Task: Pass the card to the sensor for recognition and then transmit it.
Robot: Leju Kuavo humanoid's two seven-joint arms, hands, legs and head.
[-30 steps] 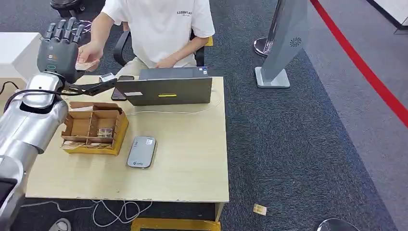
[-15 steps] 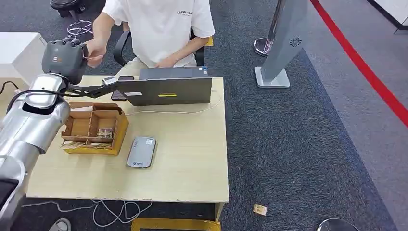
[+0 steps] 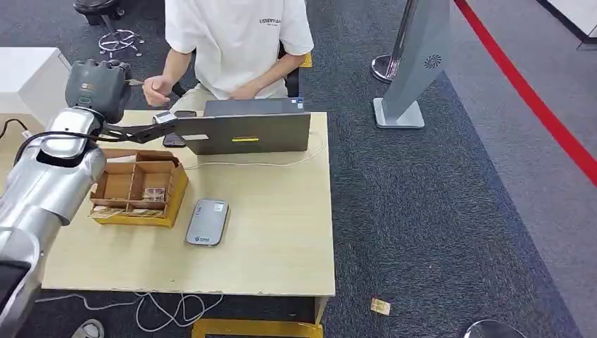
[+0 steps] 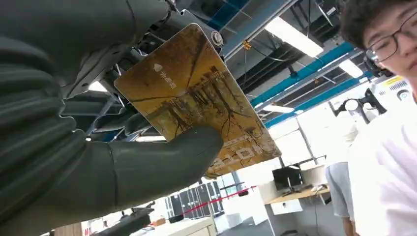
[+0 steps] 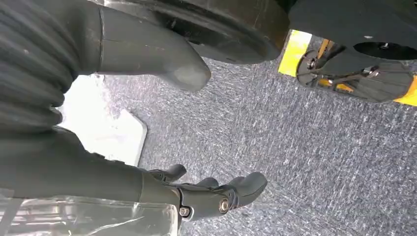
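A grey sensor (image 3: 207, 222) lies flat near the front edge of the wooden table (image 3: 281, 232). Just behind it, towards the left edge, sits a cardboard divider box (image 3: 137, 186). An open laptop (image 3: 243, 125) rests along the far edge. Above the far left corner, the left robot hand (image 3: 93, 86) is raised, fingers curled, pinching a brown card (image 4: 196, 98) under its thumb. A seated person's hand (image 3: 158, 88) reaches close beside it. The right robot hand (image 5: 216, 194) hangs over carpet, fingers loosely curled, holding nothing.
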